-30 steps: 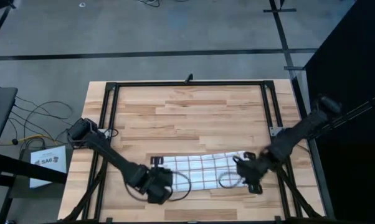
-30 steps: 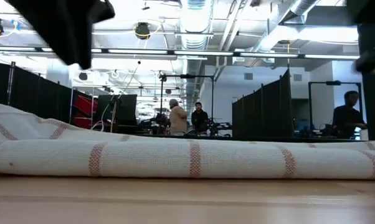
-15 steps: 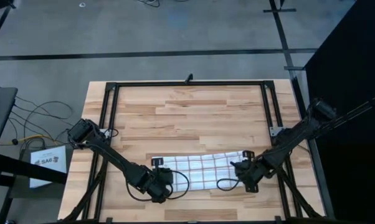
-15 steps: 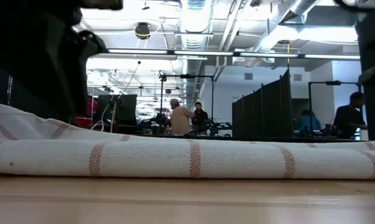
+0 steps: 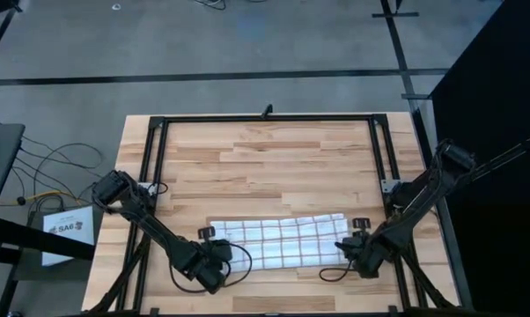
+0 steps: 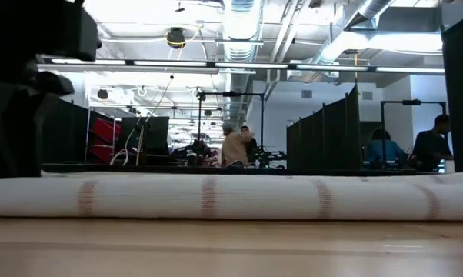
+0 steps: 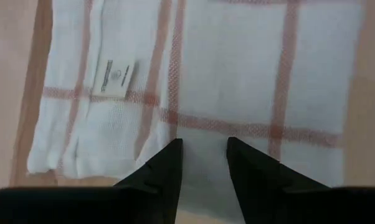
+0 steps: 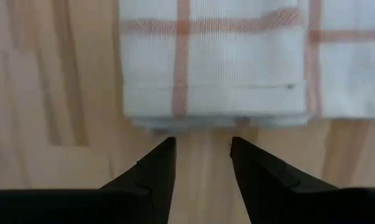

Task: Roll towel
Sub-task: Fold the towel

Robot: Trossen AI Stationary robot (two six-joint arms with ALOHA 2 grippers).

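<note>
The towel, white with a thin-lined check, lies flat on the wooden table near its front edge, as a long strip folded in several layers. In the low view the towel shows as a low band across the table. My left gripper is open over the towel's left end, beside a small sewn label. My right gripper is open over bare wood, just off the towel's folded right end. From above, the left gripper and the right gripper stand at the strip's two ends. My left gripper's fingertips point down over the top layer of the towel near its left end. I cannot tell whether they touch the cloth.
A black metal frame borders the table. Bare wood stretches from the towel to the far edge. Loose cables loop by each gripper. People stand in the room beyond.
The grippers have moved apart, the left toward the table's left edge and the right toward the right and near edges. The towel, bunched and raised at its left part before, now lies flat and longer, its left end farther left.
</note>
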